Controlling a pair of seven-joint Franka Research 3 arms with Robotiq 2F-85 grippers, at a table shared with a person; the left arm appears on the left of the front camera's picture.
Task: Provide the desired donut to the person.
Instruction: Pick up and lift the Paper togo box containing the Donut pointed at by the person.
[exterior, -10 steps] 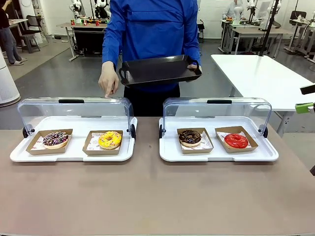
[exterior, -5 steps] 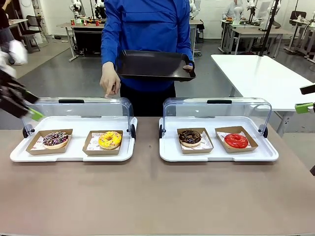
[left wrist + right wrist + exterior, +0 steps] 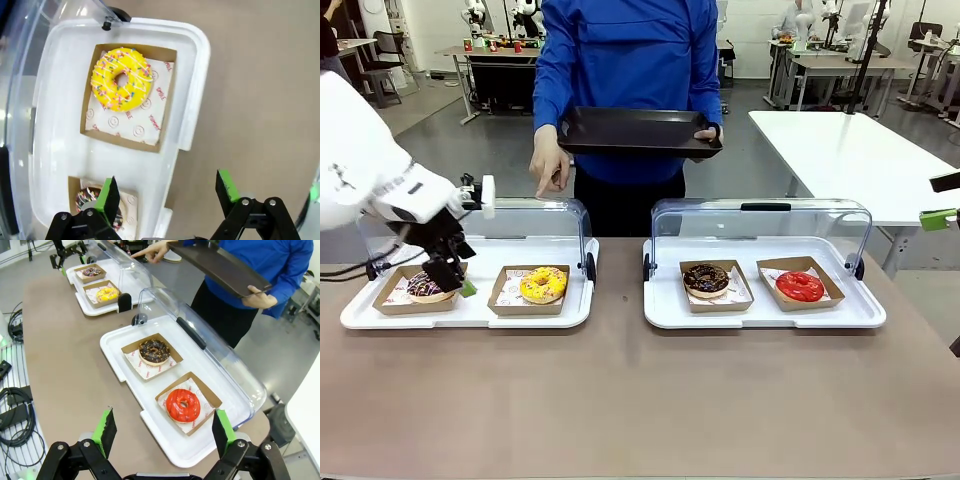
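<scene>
L gripper [image 3: 458,280] open just above the sprinkle donut [image 3: 430,285] at left — R gripper [image 3: 162,432] open too, person's hand [image 3: 548,168] pointing at left case [image 3: 470,318].

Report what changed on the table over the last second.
The left arm swung in from the left. Its left tool now hangs open and empty low over the left tray, beside the sprinkled dark donut. The person's black tray levelled slightly. Unchanged: the person's hand pointing down at the left cover, the right tool open, and the yellow donut, chocolate donut and red donut.
</scene>
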